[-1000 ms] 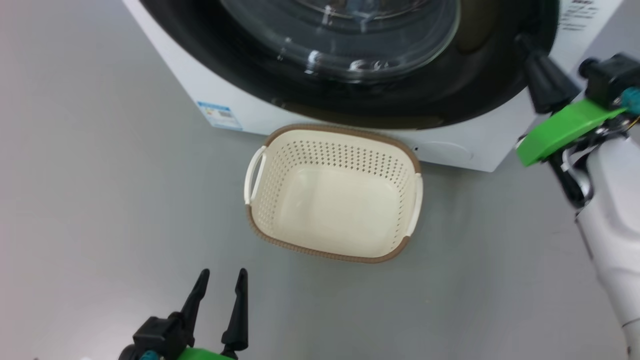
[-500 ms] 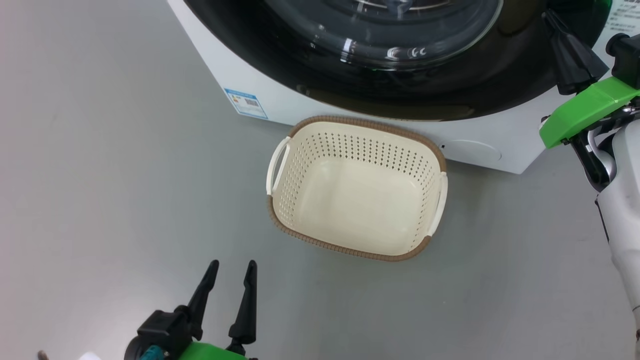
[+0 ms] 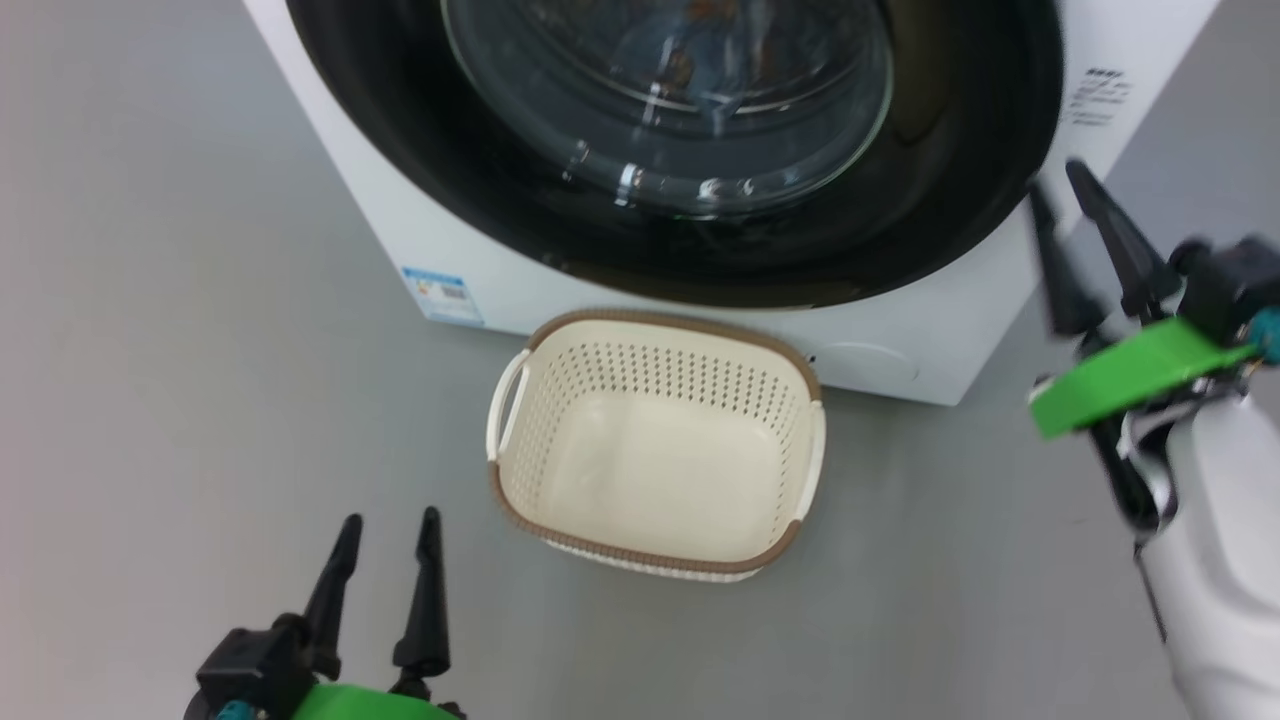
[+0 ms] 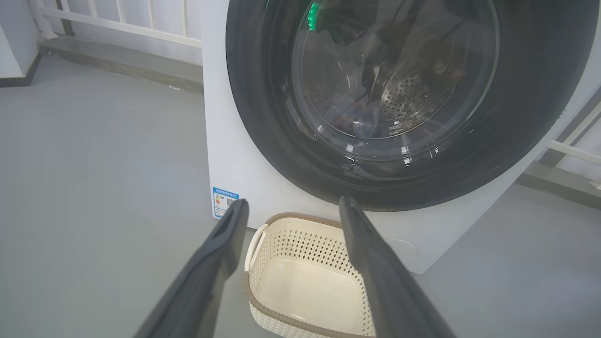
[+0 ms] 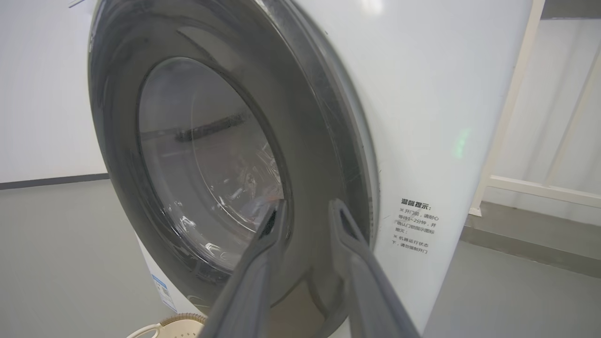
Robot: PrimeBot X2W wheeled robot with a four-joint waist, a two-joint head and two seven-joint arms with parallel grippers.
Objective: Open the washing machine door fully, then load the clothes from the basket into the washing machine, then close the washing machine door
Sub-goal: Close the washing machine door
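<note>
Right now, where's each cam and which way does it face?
Head: high, looking down at basket and washing machine door; left end effector, right end effector, pale forearm.
Left wrist: low, facing the door over the basket; own fingers.
Right wrist: by the door's edge, looking across it; own fingers.
Shared: all see the door.

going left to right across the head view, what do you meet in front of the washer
left pincer → basket → right pincer
</note>
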